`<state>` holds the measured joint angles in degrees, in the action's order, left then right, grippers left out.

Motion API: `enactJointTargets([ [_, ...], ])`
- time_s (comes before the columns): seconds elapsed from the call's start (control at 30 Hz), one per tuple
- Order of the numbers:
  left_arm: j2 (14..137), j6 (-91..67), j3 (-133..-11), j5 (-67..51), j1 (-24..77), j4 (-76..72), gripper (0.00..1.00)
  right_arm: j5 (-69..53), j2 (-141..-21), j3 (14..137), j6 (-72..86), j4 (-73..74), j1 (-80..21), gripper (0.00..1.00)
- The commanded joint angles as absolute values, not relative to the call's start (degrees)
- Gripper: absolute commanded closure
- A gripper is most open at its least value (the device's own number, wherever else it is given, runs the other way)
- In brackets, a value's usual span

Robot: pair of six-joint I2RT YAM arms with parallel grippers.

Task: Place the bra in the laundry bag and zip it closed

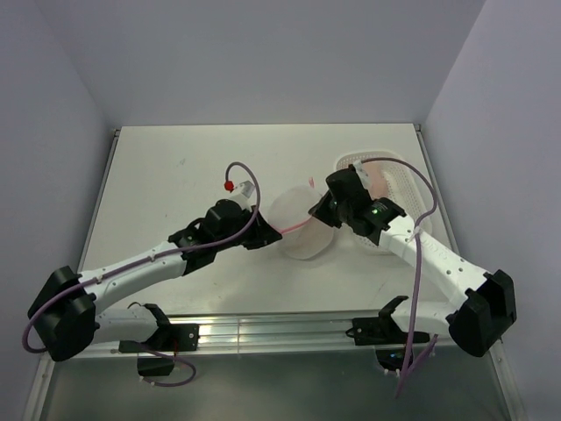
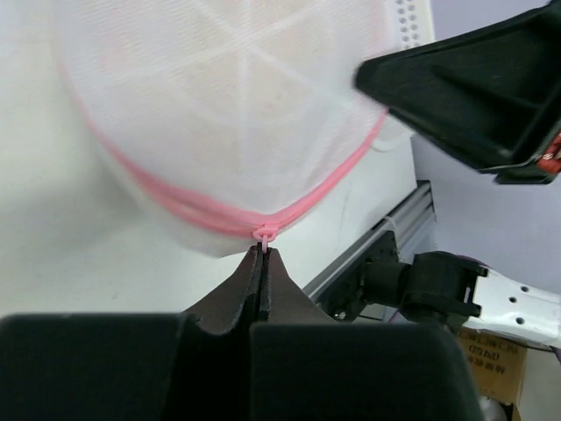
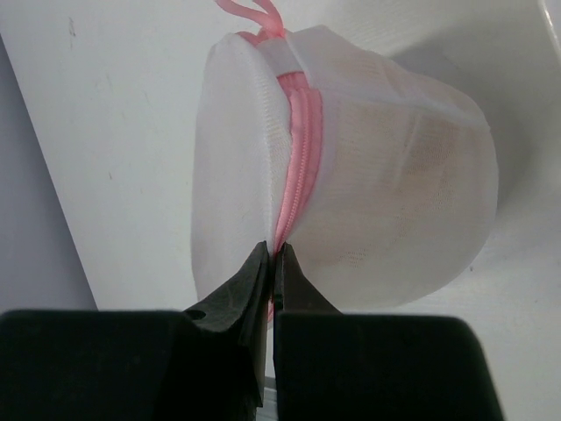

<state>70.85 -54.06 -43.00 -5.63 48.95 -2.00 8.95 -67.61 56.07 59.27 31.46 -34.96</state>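
Laundry bag [image 1: 302,232] mid-table. Left gripper [image 2: 265,250] pinched shut on pink zipper pull [image 2: 266,233]; right gripper [image 3: 273,261] clamped on zipper rim [image 3: 302,132].

White table [image 1: 175,193] with a white perforated plastic basket [image 1: 407,186] over on the far right, something pale pink [image 1: 379,173] lying in it. A silver metal rail [image 1: 263,331] runs along the near edge, and plain greyish-lavender walls [image 1: 263,61] box it all in.
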Motion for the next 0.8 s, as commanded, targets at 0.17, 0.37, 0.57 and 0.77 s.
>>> enactJointTargets([
  [0.17,60.65,-51.95,-37.45,-4.22,42.63,4.56,1.0,1.6,-73.56,61.78,48.0,25.67,-29.62,1.0],
  [0.37,55.37,-50.01,-37.88,-4.66,39.38,9.05,1.0,-6.67,-80.94,69.07,43.51,24.0,-28.74,1.0],
  [0.57,54.93,-50.36,-38.32,-6.59,40.07,7.74,1.0,-12.65,-88.24,77.25,42.1,24.34,-29.27,0.72],
  [0.77,57.39,-51.59,-36.74,-8.35,42.62,0.54,1.0,-10.12,-85.26,75.15,43.86,24.87,-31.02,0.45],
])
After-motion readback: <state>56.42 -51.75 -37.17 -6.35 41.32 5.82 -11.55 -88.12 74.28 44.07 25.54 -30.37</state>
